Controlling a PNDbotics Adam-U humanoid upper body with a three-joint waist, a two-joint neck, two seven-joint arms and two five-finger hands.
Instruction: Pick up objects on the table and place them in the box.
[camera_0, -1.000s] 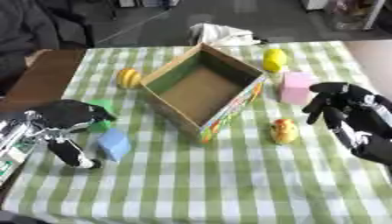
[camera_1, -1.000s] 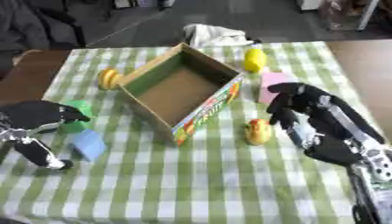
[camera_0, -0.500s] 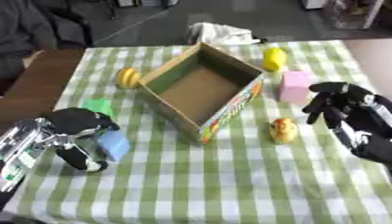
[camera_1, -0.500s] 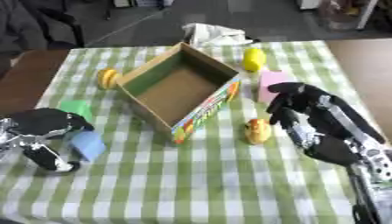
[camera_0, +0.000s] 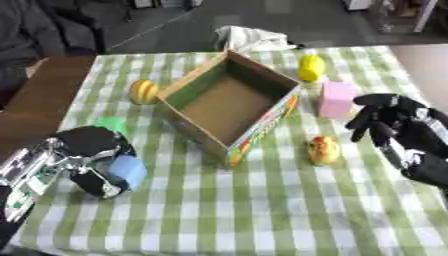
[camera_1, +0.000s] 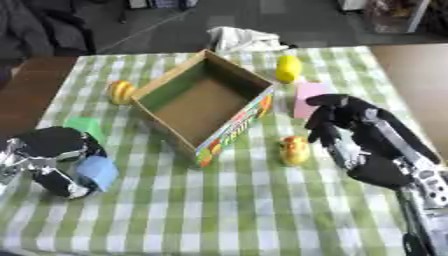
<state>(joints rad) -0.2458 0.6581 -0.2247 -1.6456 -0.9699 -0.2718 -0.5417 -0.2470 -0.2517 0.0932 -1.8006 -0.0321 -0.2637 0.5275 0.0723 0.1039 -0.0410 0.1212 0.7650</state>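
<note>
Left hand (camera_0: 87, 155) has its fingers curled round the blue block (camera_0: 128, 171), green block (camera_1: 85, 127) half hidden behind them. Right hand (camera_1: 350, 125) hangs relaxed, holding nothing, beside the orange toy (camera_1: 294, 149). Box (camera_0: 229, 102) print reads 'FRUIT'.

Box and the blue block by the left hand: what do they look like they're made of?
Box: looks like cardboard, matte brown inside, thin flat walls, printed colour on the outer side. Blue block: probably foam or soft plastic, going by the matte, uniform pale blue and rounded edges; the look can't settle which. The left hand curls around it.
</note>
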